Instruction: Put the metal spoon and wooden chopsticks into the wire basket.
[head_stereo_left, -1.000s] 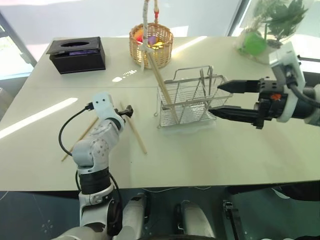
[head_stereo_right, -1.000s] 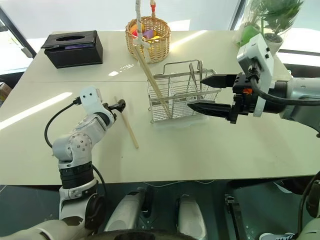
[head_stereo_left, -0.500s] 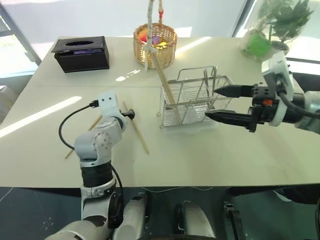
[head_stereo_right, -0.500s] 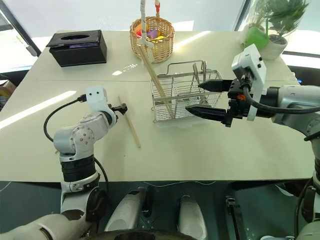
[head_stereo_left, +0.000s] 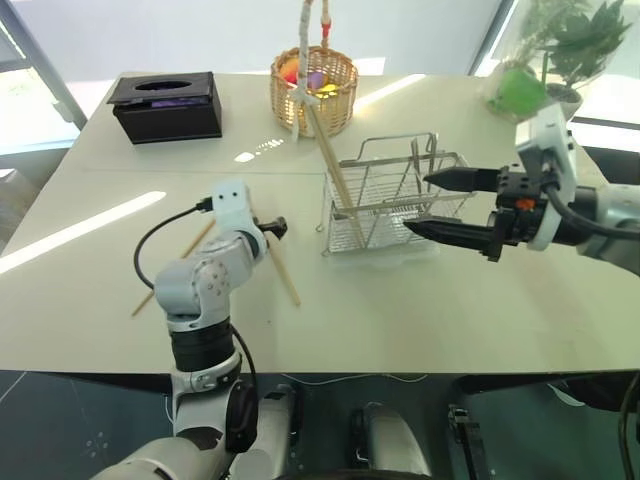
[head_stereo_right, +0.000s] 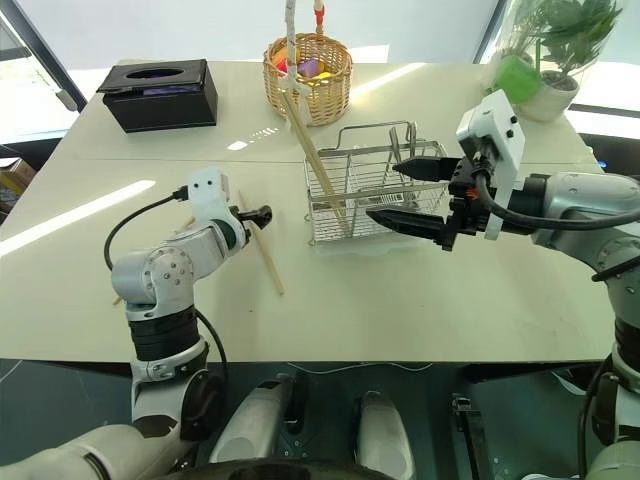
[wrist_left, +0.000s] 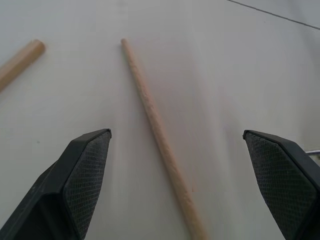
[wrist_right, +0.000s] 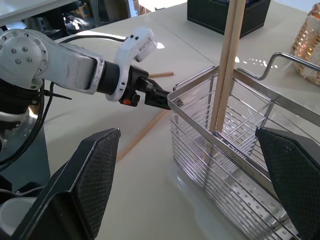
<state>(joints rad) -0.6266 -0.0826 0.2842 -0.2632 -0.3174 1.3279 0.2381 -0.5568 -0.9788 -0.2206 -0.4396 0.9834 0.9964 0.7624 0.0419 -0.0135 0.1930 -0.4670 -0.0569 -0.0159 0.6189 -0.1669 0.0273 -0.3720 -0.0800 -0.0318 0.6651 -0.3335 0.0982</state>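
On the table (head_stereo_left: 420, 320), the basket (head_stereo_left: 385, 205) sits near the middle with two chopsticks (head_stereo_left: 333, 165) leaning side by side in its left end, tops tilted back toward the wicker basket (head_stereo_left: 312, 90); we read those sticks as already delivered, propped so because they are longer than the wire walls are tall. A thin upright metal piece (head_stereo_left: 420, 165) stands in the basket's right part; we take it for the spoon, though we cannot be sure.

Two sticks remain flat on the table. One (head_stereo_left: 281, 268) lies just left of the basket, and our left gripper (head_stereo_left: 276, 228) hangs over its far end with fingers spread wide and nothing between them. In the left wrist view the stick (wrist_left: 159, 132) runs up the gap between the pads (wrist_left: 87, 165), so we judge we are lined up to straddle it before closing. The other stick (head_stereo_left: 172, 270) lies further left, partly behind our left arm.

Our right gripper (head_stereo_left: 440, 205) is held level at the basket's right end, jaws apart and empty. We judge it waits there, perhaps to steady the basket, since a long stick dropped in could tip or push the light rack.
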